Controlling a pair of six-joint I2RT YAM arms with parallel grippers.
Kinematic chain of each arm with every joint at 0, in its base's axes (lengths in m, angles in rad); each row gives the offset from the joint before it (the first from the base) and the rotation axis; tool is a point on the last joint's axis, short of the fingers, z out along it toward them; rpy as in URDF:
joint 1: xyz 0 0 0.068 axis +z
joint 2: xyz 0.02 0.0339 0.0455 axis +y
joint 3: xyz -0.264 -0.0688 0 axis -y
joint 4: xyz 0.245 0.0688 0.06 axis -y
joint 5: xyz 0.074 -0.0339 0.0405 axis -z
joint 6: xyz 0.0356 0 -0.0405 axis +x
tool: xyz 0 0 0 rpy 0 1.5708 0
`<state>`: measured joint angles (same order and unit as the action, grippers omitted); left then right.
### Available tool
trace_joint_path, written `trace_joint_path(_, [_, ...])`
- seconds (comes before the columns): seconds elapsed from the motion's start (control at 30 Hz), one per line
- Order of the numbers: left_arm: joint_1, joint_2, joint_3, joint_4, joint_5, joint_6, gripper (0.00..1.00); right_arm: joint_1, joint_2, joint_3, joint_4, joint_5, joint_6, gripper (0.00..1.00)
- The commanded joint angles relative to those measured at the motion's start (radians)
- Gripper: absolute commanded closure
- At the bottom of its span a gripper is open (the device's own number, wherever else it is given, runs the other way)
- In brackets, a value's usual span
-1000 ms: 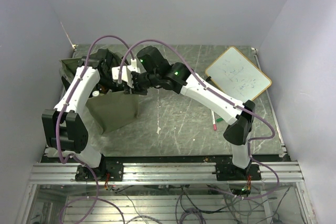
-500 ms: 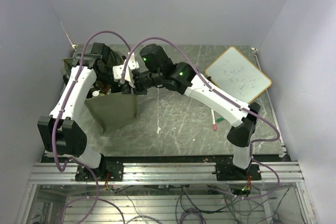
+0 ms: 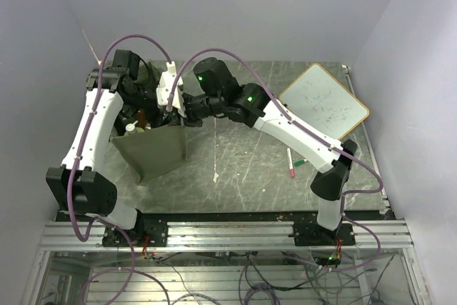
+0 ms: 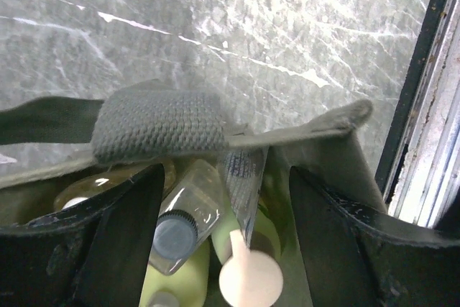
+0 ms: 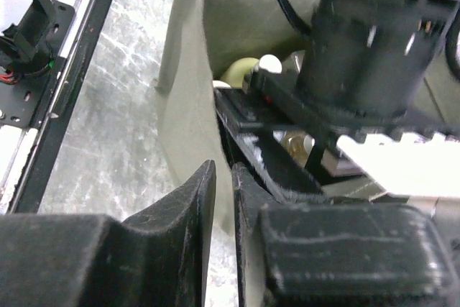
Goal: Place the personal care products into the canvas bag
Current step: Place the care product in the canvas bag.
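The olive canvas bag stands upright at the left of the table. My left gripper hovers over its mouth, open and empty. In the left wrist view it looks down into the bag at several bottles: a clear bottle with a dark cap, a pale yellow-green bottle and a round beige cap. A grey bag strap lies across the rim. My right gripper is nearly shut above the bag's right wall, with no fabric between its jaws. A white-capped bottle shows in the bag's mouth.
A white wood-framed whiteboard lies at the back right. Marker pens lie on the table in front of it. A black metal rail runs along the table's edge close beside the bag. The side walls stand close on both sides.
My left arm has pulled up and back to the left, lifting its gripper away from the bag's mouth. My right gripper stays above the bag wall and has risen slightly.
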<state>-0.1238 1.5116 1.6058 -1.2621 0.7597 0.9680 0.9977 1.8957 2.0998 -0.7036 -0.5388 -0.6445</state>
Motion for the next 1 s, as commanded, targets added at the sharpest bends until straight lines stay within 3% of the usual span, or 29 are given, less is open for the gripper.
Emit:
trace_joint_path(0.0, [0.02,-0.058,0.057,-0.088,0.084,0.022,0.2,-0.023,-0.058,-0.012,0.012,0.053,-0.001,0.83])
trace_joint_path(0.37, [0.036,-0.099,0.079,-0.028,0.109,-0.059,0.2,-0.034,-0.108,-0.033,0.04,0.087,0.027,0.8])
trace_joint_path(0.63, [0.106,-0.111,0.097,0.056,0.139,-0.152,0.2,-0.069,-0.143,-0.069,0.069,0.123,0.077,0.78])
trace_joint_path(0.83, [0.164,-0.188,0.029,0.348,0.091,-0.375,0.2,-0.152,-0.162,-0.092,0.126,0.173,0.151,0.77])
trace_joint_path(0.97, [0.171,-0.266,-0.049,0.597,-0.04,-0.544,0.19,-0.243,-0.174,-0.122,0.181,0.232,0.232,0.76])
